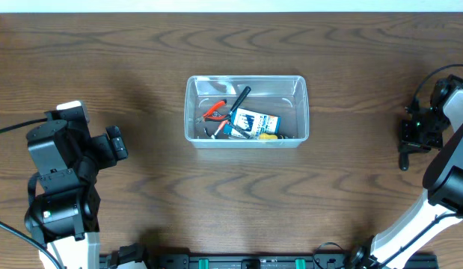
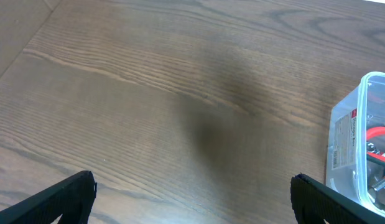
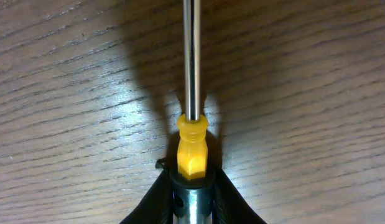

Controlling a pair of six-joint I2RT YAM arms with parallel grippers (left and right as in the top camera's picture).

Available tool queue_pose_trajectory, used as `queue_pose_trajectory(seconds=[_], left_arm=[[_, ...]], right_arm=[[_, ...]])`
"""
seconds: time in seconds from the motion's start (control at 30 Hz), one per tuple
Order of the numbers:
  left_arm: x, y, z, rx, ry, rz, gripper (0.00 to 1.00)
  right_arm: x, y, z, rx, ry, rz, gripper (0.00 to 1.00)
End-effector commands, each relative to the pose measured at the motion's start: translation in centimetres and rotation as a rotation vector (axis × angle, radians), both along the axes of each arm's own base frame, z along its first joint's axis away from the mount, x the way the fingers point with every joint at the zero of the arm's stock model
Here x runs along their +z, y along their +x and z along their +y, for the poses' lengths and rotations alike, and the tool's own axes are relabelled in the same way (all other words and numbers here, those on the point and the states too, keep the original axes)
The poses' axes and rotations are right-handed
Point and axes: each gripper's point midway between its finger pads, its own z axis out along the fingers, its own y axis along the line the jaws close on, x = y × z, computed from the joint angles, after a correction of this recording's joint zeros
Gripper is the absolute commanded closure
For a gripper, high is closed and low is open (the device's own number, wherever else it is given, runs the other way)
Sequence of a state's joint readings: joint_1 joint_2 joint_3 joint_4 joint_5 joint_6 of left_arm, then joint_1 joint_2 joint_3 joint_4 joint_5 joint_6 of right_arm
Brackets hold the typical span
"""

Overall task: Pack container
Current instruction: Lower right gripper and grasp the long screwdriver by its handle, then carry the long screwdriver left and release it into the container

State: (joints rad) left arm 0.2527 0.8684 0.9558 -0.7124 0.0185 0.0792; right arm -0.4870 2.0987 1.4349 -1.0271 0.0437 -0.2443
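The clear plastic container [image 1: 247,110] stands at the table's middle. It holds red-handled pliers [image 1: 215,110], a black-handled tool [image 1: 239,98] and a small blue-and-white box [image 1: 255,122]. Its corner also shows at the right edge of the left wrist view [image 2: 357,143]. My left gripper [image 1: 115,145] is open and empty over bare wood, well to the left of the container; in its wrist view the jaws [image 2: 192,180] are spread wide. My right gripper [image 1: 412,137] is at the far right, shut on a screwdriver [image 3: 191,146] with a yellow collar and a steel shaft, low over the table.
The wooden table [image 1: 141,60] spreads round the container. The right arm's white links [image 1: 448,172] rise along the right edge. The left arm's wrist and forearm fill the lower left corner.
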Motion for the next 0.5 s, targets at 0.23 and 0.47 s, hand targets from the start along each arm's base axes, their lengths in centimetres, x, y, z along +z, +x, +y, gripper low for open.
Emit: queue_pose_trajectory(seconds=[0.23,0.47], left_arm=[[0.0,0.0,0.2,-0.002,0.013,0.001,0.02],[0.0,0.0,0.2,-0.002,0.013,0.001,0.02]], right_arm=[[5.5,6.3,6.2,0.114,0.162,-0.171,0.99],[17.6,13.2,15.3,0.516,0.067,-0.451,0.99]])
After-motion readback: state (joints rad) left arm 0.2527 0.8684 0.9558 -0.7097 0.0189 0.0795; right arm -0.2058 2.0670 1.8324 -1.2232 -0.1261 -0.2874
